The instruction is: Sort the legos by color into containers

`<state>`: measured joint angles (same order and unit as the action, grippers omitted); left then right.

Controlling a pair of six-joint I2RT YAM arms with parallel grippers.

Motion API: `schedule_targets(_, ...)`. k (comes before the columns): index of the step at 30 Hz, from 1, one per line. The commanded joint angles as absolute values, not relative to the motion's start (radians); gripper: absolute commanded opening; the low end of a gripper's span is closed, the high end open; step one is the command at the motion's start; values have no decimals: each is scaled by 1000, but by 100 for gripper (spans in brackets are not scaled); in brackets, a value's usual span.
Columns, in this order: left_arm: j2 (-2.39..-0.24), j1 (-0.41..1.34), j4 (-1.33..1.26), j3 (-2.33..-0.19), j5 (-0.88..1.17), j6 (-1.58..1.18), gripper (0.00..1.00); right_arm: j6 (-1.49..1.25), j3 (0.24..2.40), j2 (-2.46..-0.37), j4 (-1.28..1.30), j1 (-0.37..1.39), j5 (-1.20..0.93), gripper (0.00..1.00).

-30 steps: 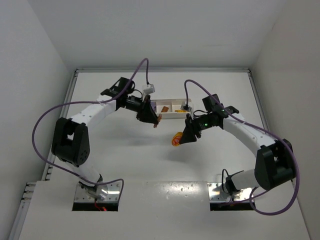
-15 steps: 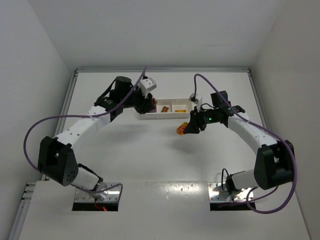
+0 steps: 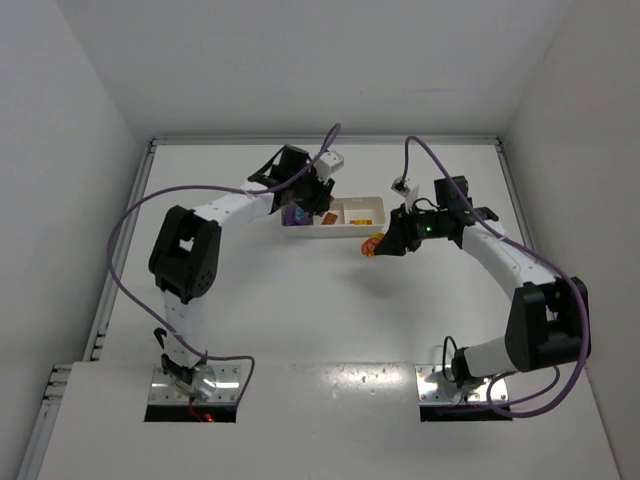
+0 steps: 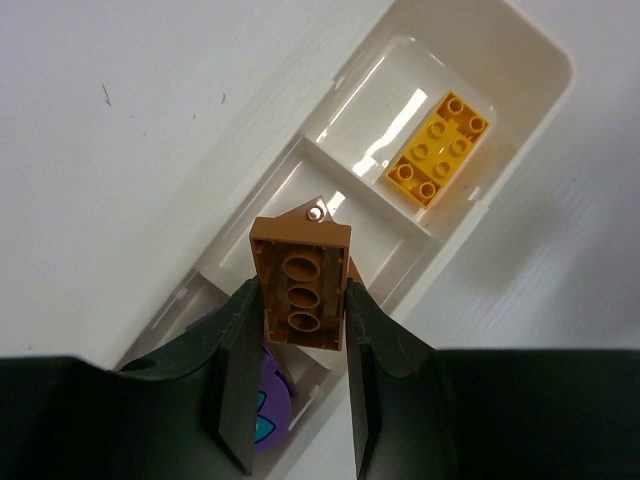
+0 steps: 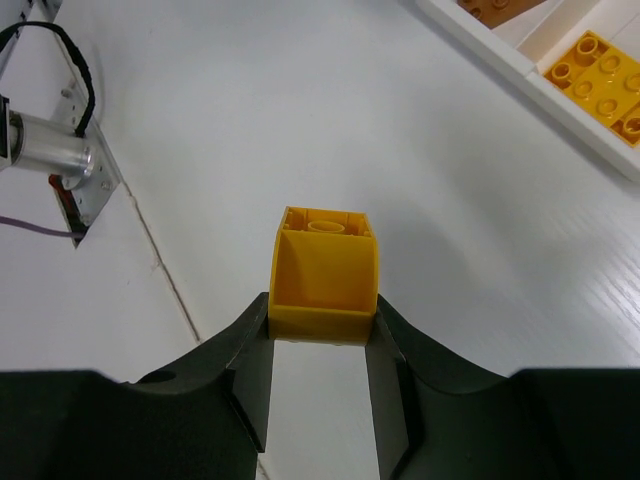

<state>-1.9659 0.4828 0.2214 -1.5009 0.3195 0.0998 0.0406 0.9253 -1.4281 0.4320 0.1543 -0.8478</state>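
Left fingers (image 4: pixel 245 325): closed on the brown brick (image 4: pixel 300 285), pressing its two long sides. Its hollow underside faces the wrist camera.
Place of the brown brick: in the air over the tray (image 4: pixel 520 50), about above the thin wall between the middle compartment (image 4: pixel 375 215) and the one at 7 o'clock. How high it is, I cannot tell.
Right fingers (image 5: pixel 252 345): closed on the yellow brick (image 5: pixel 325 265), holding only the part nearest to the wrist.
Place of the yellow brick: above the bench (image 3: pixel 250 300) and outside the tray, at about 6 o'clock from the tray's right end in the top view.
Already in the tray: the flat yellow brick (image 4: pixel 440 150) in the compartment at 1 o'clock. The purple rounded brick (image 4: pixel 262 415) is in the one at 7 o'clock, half hidden by my fingers.
Step, as I judge: both bricks wait to be released.
Risk 1: if I open the left fingers here, the brown brick may hit the wall and tip to the purple side.
Risk 2: both arms reach for one short tray, so the wrists may hit each other.
Risk 3: the grip on the yellow brick is shallow, and a quick swing may turn it.
Risk 4: the tray looks light, so a finger touching its rim would push it.
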Motion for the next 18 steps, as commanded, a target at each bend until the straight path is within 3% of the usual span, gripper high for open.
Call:
schedule_targets(1, -1994, 480, 212, -1571, 331, 84, 3, 18, 951, -1422, 390, 143, -879, 4)
schedule_targets(5, -2046, 489, 239, -1615, 340, 75, 7, -1, 969, -1443, 380, 123, -888, 4)
schedule_targets(6, -2055, 489, 248, -1635, 341, 75, 13, -2, 969, -1443, 371, 123, -888, 4)
schedule_targets(8, -2066, 489, 264, -1646, 341, 75, 31, -29, 980, -1454, 371, 112, -897, 4)
schedule_targets(9, -2066, 489, 273, -1646, 341, 75, 49, -38, 980, -1463, 347, 112, -897, 4)
schedule_targets(12, -2066, 489, 282, -1646, 341, 75, 56, -69, 999, -1488, 319, 112, -888, 5)
schedule_targets(13, -2054, 489, 282, -1646, 341, 75, 62, -69, 1011, -1503, 302, 112, -873, 5)
schedule_targets(18, -1999, 489, 282, -1635, 341, 64, 63, -136, 1084, -1552, 236, 112, -799, 5)
